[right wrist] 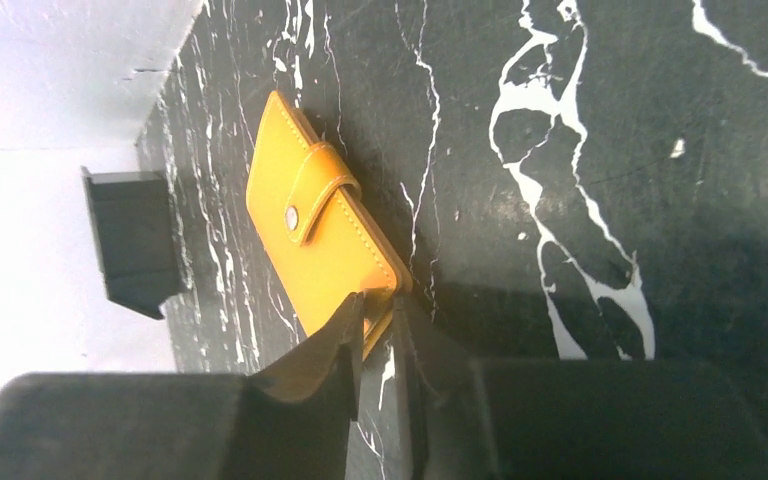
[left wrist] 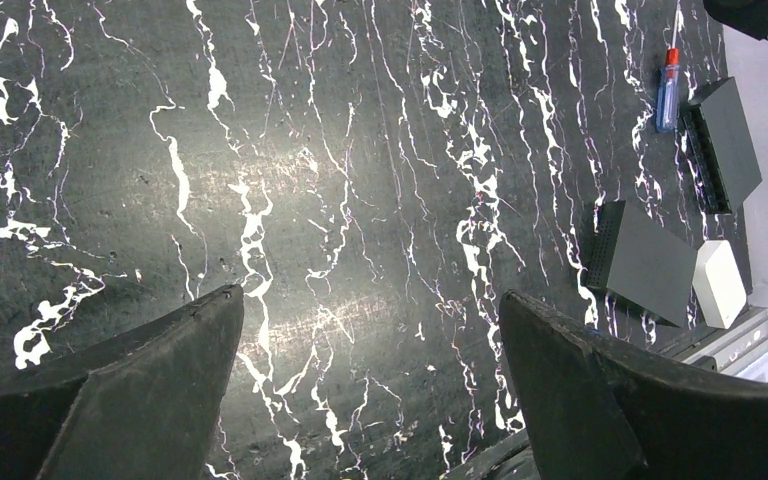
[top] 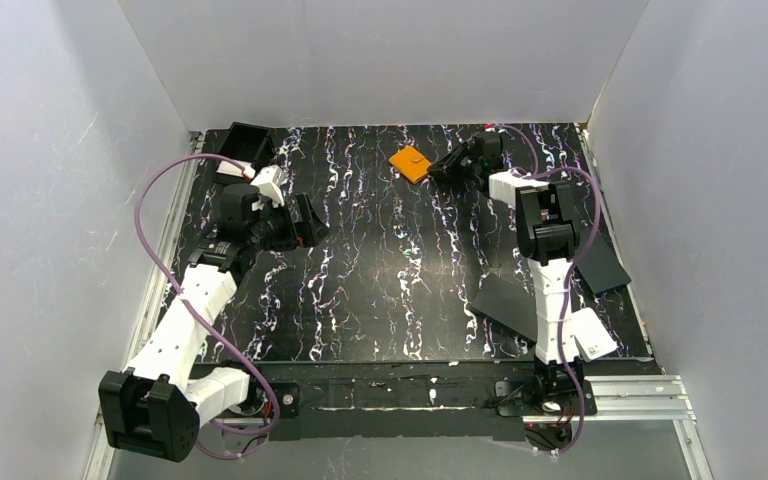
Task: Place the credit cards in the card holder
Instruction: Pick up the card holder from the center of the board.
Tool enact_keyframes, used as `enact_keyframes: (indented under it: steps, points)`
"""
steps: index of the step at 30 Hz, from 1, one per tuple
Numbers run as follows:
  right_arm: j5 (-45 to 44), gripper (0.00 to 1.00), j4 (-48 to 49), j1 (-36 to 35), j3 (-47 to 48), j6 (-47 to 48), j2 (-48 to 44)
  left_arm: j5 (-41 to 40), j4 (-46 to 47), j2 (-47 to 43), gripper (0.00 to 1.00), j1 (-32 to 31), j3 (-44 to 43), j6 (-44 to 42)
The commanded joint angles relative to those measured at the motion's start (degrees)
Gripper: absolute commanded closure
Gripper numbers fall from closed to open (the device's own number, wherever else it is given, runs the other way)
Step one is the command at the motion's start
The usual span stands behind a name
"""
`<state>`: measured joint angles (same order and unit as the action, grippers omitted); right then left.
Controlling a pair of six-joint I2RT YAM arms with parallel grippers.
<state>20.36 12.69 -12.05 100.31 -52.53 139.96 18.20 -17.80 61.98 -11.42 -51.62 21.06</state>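
Pale grey walls (top: 380,60) box in a black marble-look desk (top: 380,280) with white veining.

- Task's thing: the small orange folding card holder (top: 410,163) lies flat on the desk near the far edge, right of centre. In the right wrist view the card holder (right wrist: 310,230) is folded shut, with its tab over the front and the snap fastened.
- Right claw (top: 447,165): reached out to the holder's right side. Close up, the right claw (right wrist: 378,305) is narrow, with its two dark fingers astride one corner of the orange leather. I cannot tell whether the corner is actually pinched or only straddled.
- Left claw (left wrist: 368,295): spread wide and holding nothing, over bare desk on the left, well apart from the holder.
- Other items: two flat black rectangular slabs (top: 505,305) and a white rounded block (top: 592,335) sit near the right arm's base. A black open box (top: 245,145) is in the far left corner. A slim blue pen-like stick with a red cap (left wrist: 668,90) lies by one slab.
- Credit cards: none I can pick out in any view.

Progress, as I judge it, is very early. The holder is not yet open and nothing has gone into it. Still to do: secure the holder, undo the snap, fold it open to reach the sleeves, find the cards and slide each one in. The wide left claw looks free to help once the holder is steadied.
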Motion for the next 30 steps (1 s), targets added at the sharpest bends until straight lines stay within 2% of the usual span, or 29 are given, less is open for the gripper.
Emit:
enact_keyframes:
  steps: [1,3,7,13,16,20,26,30]
  points:
    - [2.3,0.83,3.8,0.7,1.1,-2.8,3.3,1.1,0.7,0.9,0.01,0.1,0.9,0.0]
    - [3.0,0.98,4.6,0.7,1.2,-1.2,3.7,1.2,0.8,1.4,0.01,0.1,1.1,0.2]
    - [6.4,0.99,13.5,0.1,-5.5,1.4,-0.8,2.5,0.6,3.2,0.01,0.1,1.1,1.4]
    - [6.7,0.99,25.9,-5.8,-35.2,-3.9,-17.6,10.0,-1.6,5.6,0.01,0.1,3.4,10.4]
    - [4.3,0.99,29.2,-11.9,-48.3,-5.4,-25.6,15.2,5.3,4.2,0.02,0.0,10.6,21.4]
    - [0.6,0.99,32.9,-18.8,-60.8,-9.7,-34.7,20.9,23.0,3.2,0.11,-0.7,25.5,39.4]
    - [-1.5,0.99,41.0,-24.1,-68.8,-20.5,-37.8,16.4,30.8,2.1,0.21,-4.1,33.5,50.0]
    - [-3.2,0.99,45.8,-25.3,-71.1,-27.4,-37.3,11.6,34.2,2.7,0.24,-5.1,36.3,56.7]
